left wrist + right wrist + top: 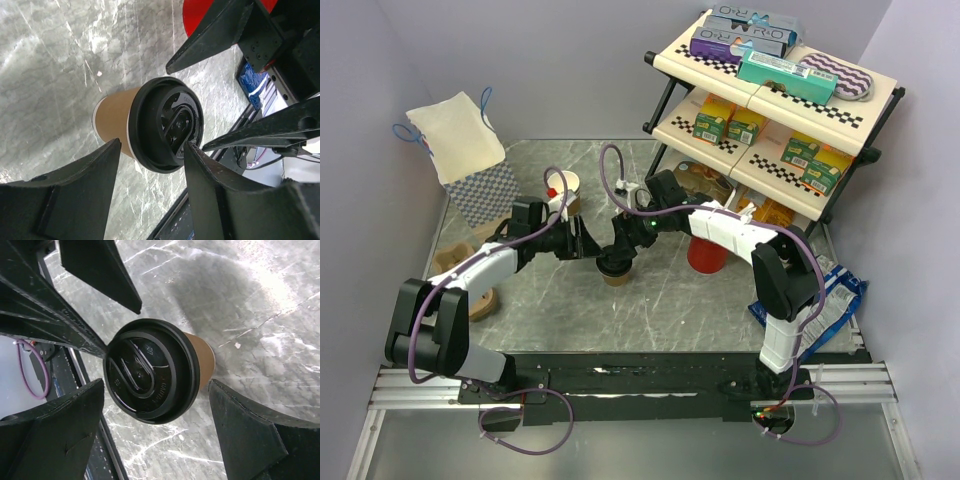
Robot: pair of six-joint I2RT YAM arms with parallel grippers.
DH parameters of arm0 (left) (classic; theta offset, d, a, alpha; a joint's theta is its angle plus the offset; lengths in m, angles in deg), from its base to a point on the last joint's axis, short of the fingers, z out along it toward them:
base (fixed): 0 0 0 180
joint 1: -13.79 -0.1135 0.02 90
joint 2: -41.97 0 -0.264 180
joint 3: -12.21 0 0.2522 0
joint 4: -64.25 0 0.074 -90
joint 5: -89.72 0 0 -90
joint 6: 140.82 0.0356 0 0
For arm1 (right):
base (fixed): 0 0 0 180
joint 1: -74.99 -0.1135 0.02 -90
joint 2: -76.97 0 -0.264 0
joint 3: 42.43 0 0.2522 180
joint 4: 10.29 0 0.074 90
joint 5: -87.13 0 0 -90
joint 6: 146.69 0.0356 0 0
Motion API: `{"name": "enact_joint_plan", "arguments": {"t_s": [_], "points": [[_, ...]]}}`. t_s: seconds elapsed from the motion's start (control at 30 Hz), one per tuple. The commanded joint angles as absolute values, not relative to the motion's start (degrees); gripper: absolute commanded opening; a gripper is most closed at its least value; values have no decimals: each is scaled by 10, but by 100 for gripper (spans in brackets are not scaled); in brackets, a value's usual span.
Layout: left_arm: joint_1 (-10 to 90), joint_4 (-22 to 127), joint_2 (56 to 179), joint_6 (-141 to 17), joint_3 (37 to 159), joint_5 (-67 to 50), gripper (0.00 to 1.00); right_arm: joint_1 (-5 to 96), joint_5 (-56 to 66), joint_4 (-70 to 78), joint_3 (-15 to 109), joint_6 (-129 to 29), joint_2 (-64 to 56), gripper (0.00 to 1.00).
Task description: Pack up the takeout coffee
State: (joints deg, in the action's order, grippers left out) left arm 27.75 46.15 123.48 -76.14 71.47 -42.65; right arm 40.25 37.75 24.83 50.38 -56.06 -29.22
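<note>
The lidded coffee cup (615, 268), brown paper with a round black lid, stands upright on the grey marble table (700, 300), near the red cup (705, 257) and on the side of it away from the shelf rack (875, 100). Only this one lidded cup can be made out. The left gripper (152, 144) reaches in from the side of the coffee farther from the red cup, its fingers spread with the cup showing between them; one fingertip (192, 150) lies right at the lid's rim, and whether it touches cannot be told. The right gripper (156, 385) comes in from the red cup's side, facing the left one. Its fingers stand wide apart with bare table showing between each of them and the cup, so it holds nothing. A lidless brown cup (567, 183) with a white inside stands farther from the red cup, beyond the left gripper. A white bag (460, 150) with blue handles lies farther out that way.
</note>
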Motion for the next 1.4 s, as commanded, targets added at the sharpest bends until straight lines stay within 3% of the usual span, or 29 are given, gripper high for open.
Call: {"name": "enact_joint_plan", "arguments": {"t_s": [0.0, 0.9, 1.17, 1.37], "points": [[274, 480, 1240, -765, 705, -444, 59, 400, 402, 234, 503, -558, -283, 90], [264, 492, 1294, -753, 653, -405, 53, 420, 458, 202, 443, -546, -353, 81], [262, 594, 1299, -737, 583, -458, 50, 426, 471, 132, 395, -538, -354, 80], [264, 594, 1352, -752, 603, -432, 49, 427, 456, 74, 363, -524, -345, 80]]}}
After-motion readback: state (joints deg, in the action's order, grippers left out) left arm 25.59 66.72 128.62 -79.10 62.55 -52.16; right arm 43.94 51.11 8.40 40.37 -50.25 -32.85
